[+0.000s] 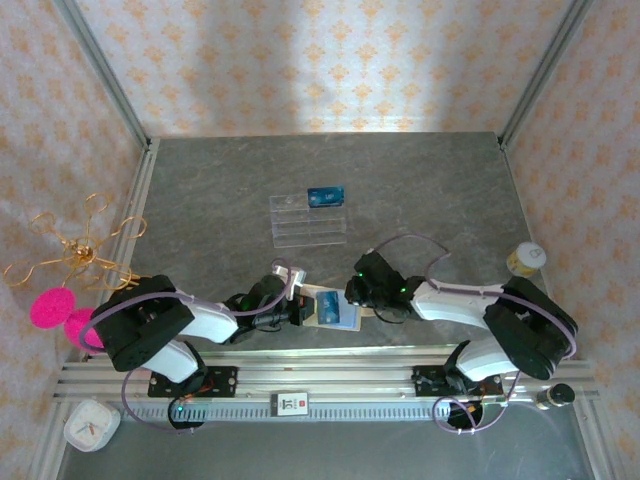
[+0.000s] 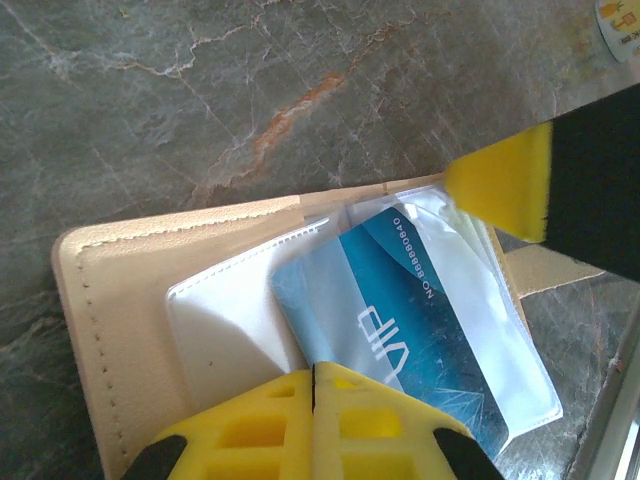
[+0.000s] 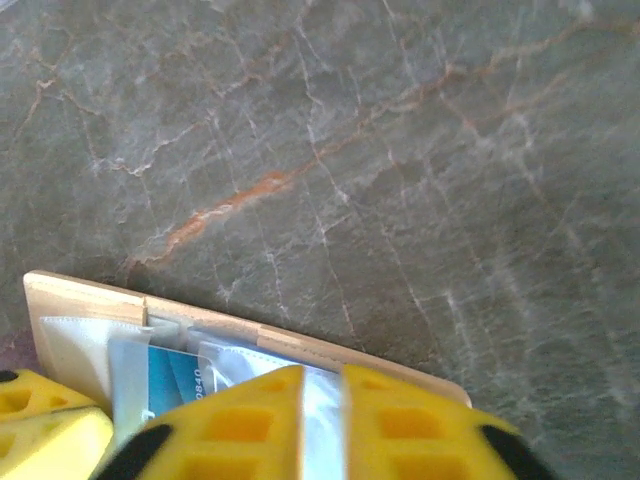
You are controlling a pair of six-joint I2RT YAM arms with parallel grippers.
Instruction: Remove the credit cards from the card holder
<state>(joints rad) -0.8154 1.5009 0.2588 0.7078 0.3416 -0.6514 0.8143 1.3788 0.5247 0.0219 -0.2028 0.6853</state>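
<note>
Step in hand: pulling a card out, with one apparently already out and at least one to go.

- left gripper (image 2: 314, 390): closed, fingers flush together, over the left end of the card holder (image 2: 130, 290). Reads as pinning it to the table (image 2: 200, 100). Can't tell if it's pressing down or just resting on it.
- card holder: lying open and flat on the table at the near edge, between the two grippers, with the clear inner sleeves facing up.
- blue VIP card (image 2: 400, 320): in the holder, under or inside a clear sleeve, skewed to the pocket edge. Can't tell how far in it's seated.
- right gripper (image 3: 322, 385): over the holder's other side, fingers a thin slit apart with pale sleeve showing in the gap. Can't tell if it's pinching anything.
- second blue card (image 1: 325, 196): well apart from the holder, at the far right corner of the clear compartment tray (image 1: 300, 232). Can't tell whether it's in a slot or on top.

Next move, my read: the right gripper has to catch the card's exposed edge and not the sleeve film, then draw it out along the pocket while the left holds the holder flat.

Risks: it grabs film and card together, or the holder lifts with the pull.
</note>
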